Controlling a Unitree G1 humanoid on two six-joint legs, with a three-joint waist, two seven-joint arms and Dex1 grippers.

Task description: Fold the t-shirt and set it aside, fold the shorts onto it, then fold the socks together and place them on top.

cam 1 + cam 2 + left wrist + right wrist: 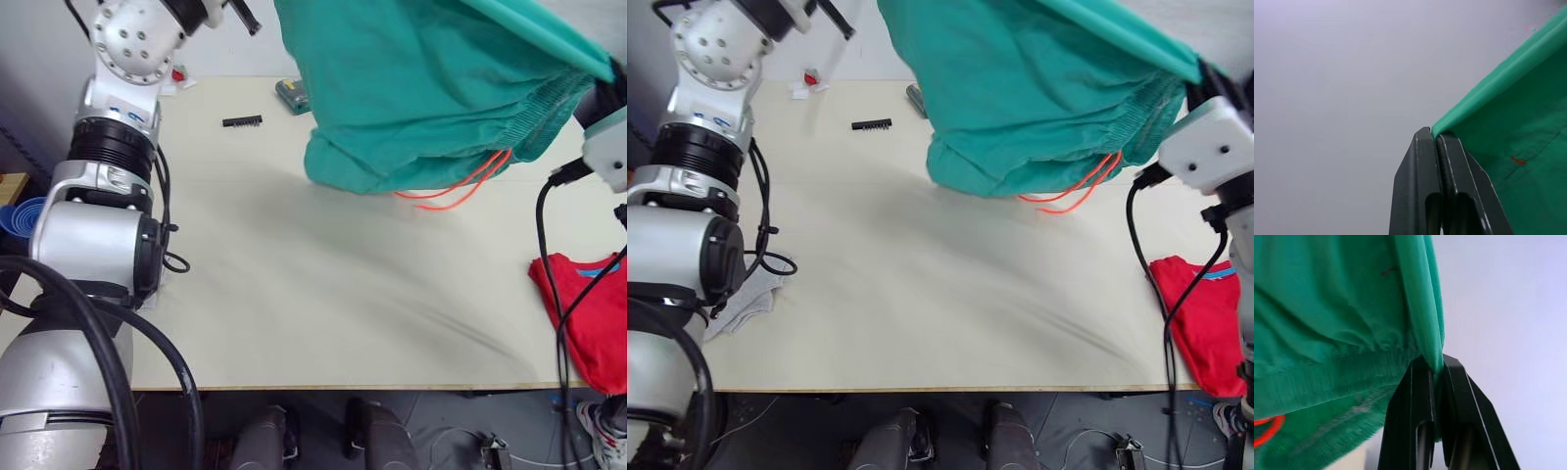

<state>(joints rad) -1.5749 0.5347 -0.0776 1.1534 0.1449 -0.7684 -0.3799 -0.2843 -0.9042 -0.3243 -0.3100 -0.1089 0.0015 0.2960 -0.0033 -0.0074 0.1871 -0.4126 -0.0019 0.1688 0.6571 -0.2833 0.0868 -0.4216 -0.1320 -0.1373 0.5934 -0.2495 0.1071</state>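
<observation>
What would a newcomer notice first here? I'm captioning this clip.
The teal shorts, lifted over the far side of the table, each gripper's jaws pinching an edge, orange drawstring dangling. Next, the red t-shirt folded at the table's right edge.

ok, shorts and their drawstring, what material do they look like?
The shorts: soft matte woven cloth, probably cotton; it drapes and bunches, and the waistband is gathered by elastic. The drawstring: thin orange cord, likely synthetic, hanging in loose loops.

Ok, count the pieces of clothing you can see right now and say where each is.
3. The shorts hang over the table's far side, pinched by both end effectors. The t-shirt lies at the table's right edge. One grey sock lies at the left edge; another may be hidden.
</observation>
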